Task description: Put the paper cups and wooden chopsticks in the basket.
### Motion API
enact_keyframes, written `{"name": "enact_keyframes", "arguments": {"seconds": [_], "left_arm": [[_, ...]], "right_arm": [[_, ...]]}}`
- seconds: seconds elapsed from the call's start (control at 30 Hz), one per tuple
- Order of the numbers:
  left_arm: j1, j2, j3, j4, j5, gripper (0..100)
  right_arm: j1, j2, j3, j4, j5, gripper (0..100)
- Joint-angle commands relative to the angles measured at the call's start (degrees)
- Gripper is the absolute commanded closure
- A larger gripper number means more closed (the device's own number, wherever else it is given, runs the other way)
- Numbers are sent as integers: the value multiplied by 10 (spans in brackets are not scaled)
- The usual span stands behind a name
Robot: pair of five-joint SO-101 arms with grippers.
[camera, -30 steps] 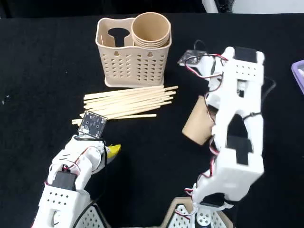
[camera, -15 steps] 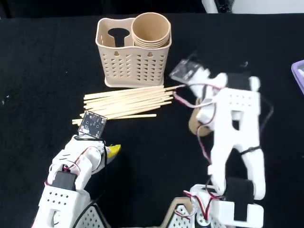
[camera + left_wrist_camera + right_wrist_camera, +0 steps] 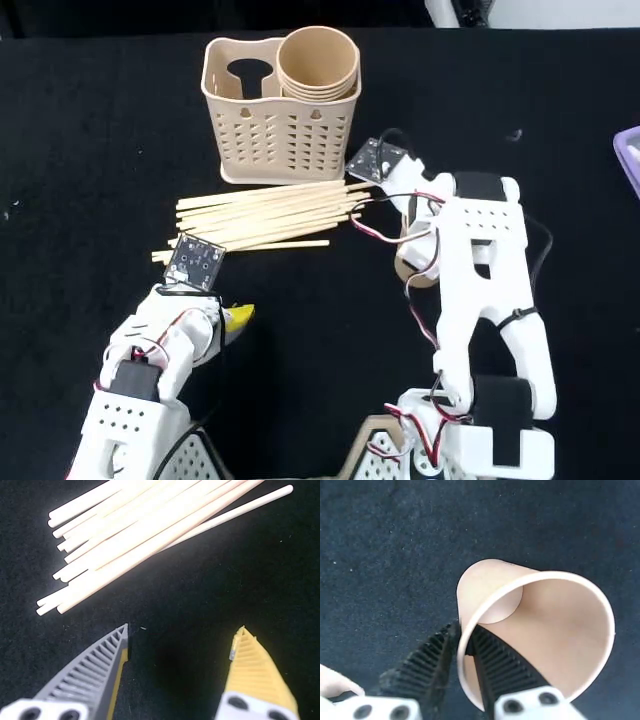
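**Black table, one cup pinched by its rim, chopsticks loose**

Black cloth table (image 3: 90,120) holds the basket (image 3: 280,145) at the back, with stacked paper cups (image 3: 318,60) in one compartment and the other free. Right gripper (image 3: 462,640) is clenched on the wall of a loose paper cup (image 3: 545,625), one jaw inside the rim and one outside; the cup sits tilted near the basket. Wooden chopsticks (image 3: 265,215) lie in a loose bundle in front of the basket. Left gripper (image 3: 182,635) is released, jaws spread, just short of the stick ends.

Risks, as I judge them:
- The thin rim pinch may crumple or drop the cup.
- An off-centre cup could jam on the stack or shove the basket.
- The right arm's wires sit near the chopstick tips and may scatter them.

No readable print on anything.
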Motion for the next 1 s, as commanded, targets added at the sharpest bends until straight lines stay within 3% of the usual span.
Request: {"name": "enact_keyframes", "arguments": {"seconds": [0.0, 0.3, 0.47, 0.73, 0.97], "left_arm": [[-3, -4, -4, -11, 1, 682], [-4, -4, -4, -11, 1, 682], [-4, -4, -4, -11, 1, 682], [-4, -4, -3, -9, 1, 682], [-3, -4, -3, -9, 2, 682]], "right_arm": [[-4, -28, -4, -9, -8, 988], [9, -120, -162, 109, -17, 988], [-11, -132, -291, 118, -51, 988], [-105, -7, -470, 21, -198, 988], [-133, 167, -733, 76, -205, 988]]}}
